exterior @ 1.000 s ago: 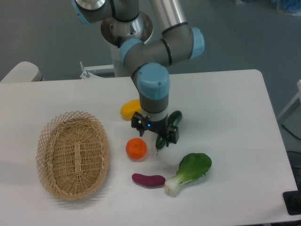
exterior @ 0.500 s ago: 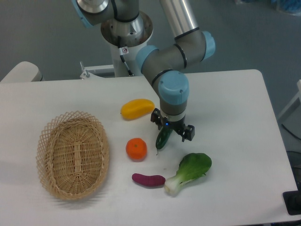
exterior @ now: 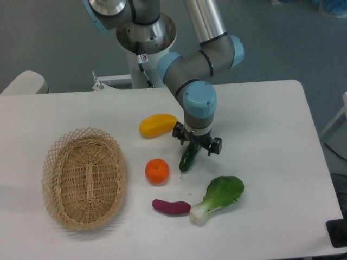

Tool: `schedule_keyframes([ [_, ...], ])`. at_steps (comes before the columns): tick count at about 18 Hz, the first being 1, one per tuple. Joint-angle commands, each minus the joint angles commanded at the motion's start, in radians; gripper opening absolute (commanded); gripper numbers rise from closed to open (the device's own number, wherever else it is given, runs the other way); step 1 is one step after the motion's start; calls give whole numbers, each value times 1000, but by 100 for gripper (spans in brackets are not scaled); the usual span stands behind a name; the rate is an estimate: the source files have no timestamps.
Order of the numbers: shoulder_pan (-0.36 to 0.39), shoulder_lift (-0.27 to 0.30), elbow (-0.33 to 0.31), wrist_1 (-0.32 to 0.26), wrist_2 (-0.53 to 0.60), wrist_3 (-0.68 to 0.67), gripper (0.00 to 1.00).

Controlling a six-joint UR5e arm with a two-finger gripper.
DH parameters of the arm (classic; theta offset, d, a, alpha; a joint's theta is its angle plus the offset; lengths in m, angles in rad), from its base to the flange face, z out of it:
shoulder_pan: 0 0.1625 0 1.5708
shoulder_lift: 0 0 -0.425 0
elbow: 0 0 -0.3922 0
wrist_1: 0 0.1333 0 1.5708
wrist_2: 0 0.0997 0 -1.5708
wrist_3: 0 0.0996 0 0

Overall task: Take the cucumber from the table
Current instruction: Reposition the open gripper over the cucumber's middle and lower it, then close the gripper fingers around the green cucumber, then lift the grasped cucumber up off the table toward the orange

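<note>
The cucumber (exterior: 188, 160) is dark green and slim and lies slanted on the white table (exterior: 271, 124), just right of the orange. My gripper (exterior: 197, 144) points straight down over the cucumber's upper end and hides that end. Its two black fingers (exterior: 216, 147) stand apart, one on each side of the cucumber, so it looks open. The cucumber's lower tip still rests on the table.
An orange (exterior: 157, 171) lies left of the cucumber and a yellow fruit (exterior: 158, 124) behind it. A purple piece (exterior: 171, 207) and a leafy bok choy (exterior: 218, 197) lie in front. A wicker basket (exterior: 84, 177) stands at the left.
My gripper has swung right, from beside the orange to above the cucumber's upper end, then shifted slightly. The cucumber has stayed in place.
</note>
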Motion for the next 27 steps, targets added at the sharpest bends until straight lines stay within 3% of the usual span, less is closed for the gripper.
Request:
schedule_keyframes([
  [7,-17,-8,-14,3,6,-2,100],
  [12,-18,-11,-11,3,12,0,41],
  [14,-18,-11,-3,2,12,2,23],
  [16,-18,-12,3,0,14,2,12],
  [27,-43,0,113,-24,8,3,8],
])
